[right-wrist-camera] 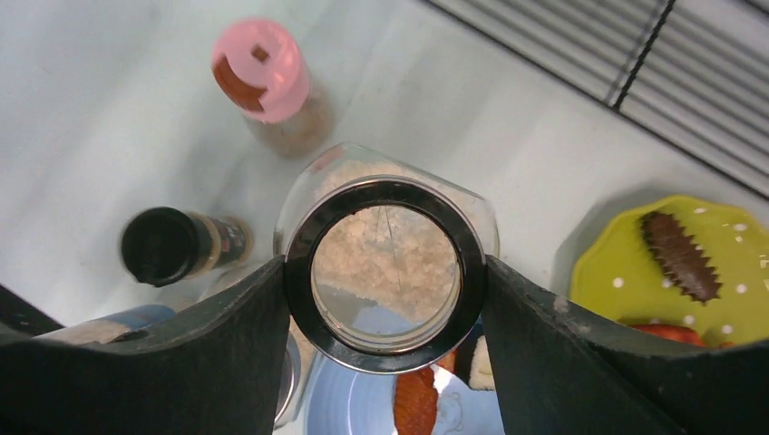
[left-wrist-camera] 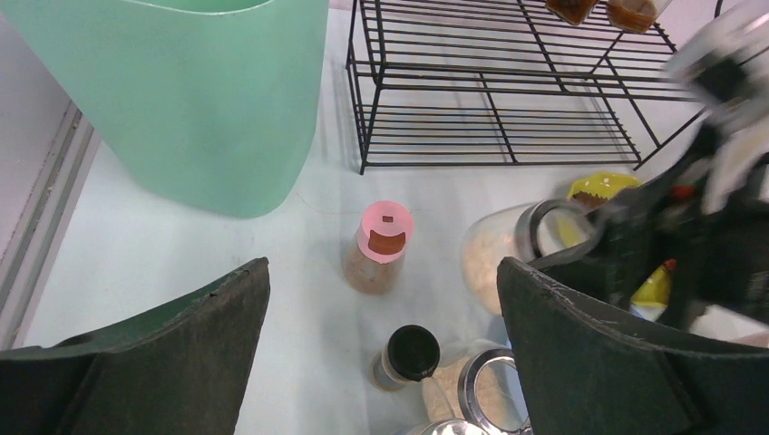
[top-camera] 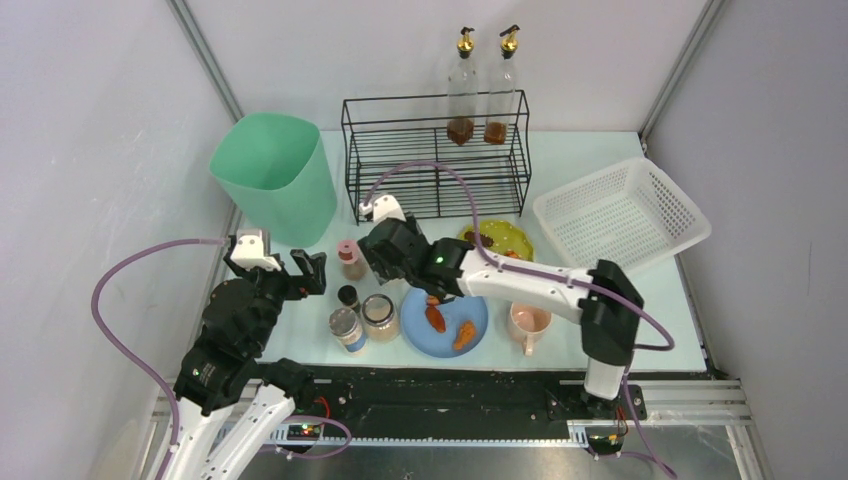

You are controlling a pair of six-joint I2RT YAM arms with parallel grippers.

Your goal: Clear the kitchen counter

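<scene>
Entry: right gripper [right-wrist-camera: 385,276]. Fingers closed against metal-rimmed lid of glass jar [right-wrist-camera: 385,245], one pad each side.
Left gripper [top-camera: 308,272]: spread wide, nothing between, hovering near green bin [top-camera: 275,175].
Kitchen counter [top-camera: 655,300]: beneath both arms, crowded with jars, plates, mug.
Handling, judged: lift jar straight up, keep upright, clear pink-capped shaker [right-wrist-camera: 263,77] and black-capped bottle [right-wrist-camera: 168,245] just beside before swinging, probably toward wire rack [top-camera: 435,150]. Hold on lid only; slow travel, low set-down, else slip likely.

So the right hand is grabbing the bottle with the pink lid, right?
No. The right gripper is clamped on the glass jar with the metal-rimmed lid, not the pink-lidded bottle, which stands free nearby. The right wrist view shows it.
</scene>
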